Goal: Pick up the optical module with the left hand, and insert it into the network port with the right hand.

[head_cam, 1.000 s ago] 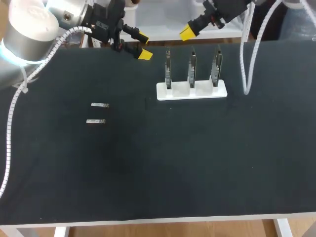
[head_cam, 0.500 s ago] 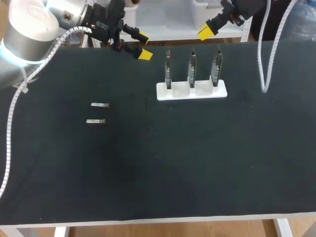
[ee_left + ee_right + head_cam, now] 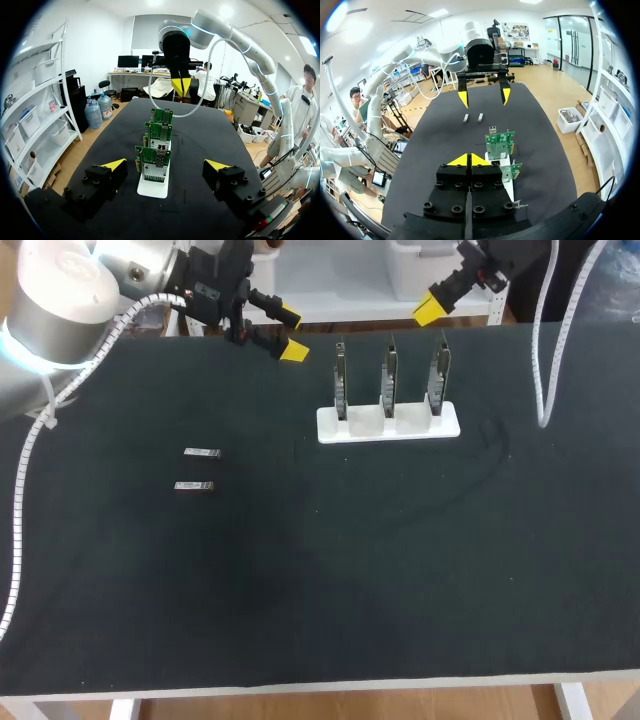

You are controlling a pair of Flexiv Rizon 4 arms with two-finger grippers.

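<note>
Left gripper (image 3: 291, 332) is hovering over the far left part of the black-covered table (image 3: 350, 580), jaws spread wide and gripping nothing. Right gripper (image 3: 469, 160) is hanging by the far edge, beyond the white stand (image 3: 388, 424) holding three upright green network-port boards (image 3: 388, 375), jaws pressed together and empty. A small silver rectangular optical module (image 3: 202, 452) is lying flat on the table, a second identical module (image 3: 193, 486) just beside it, both left of the stand and well apart from both grippers.
</note>
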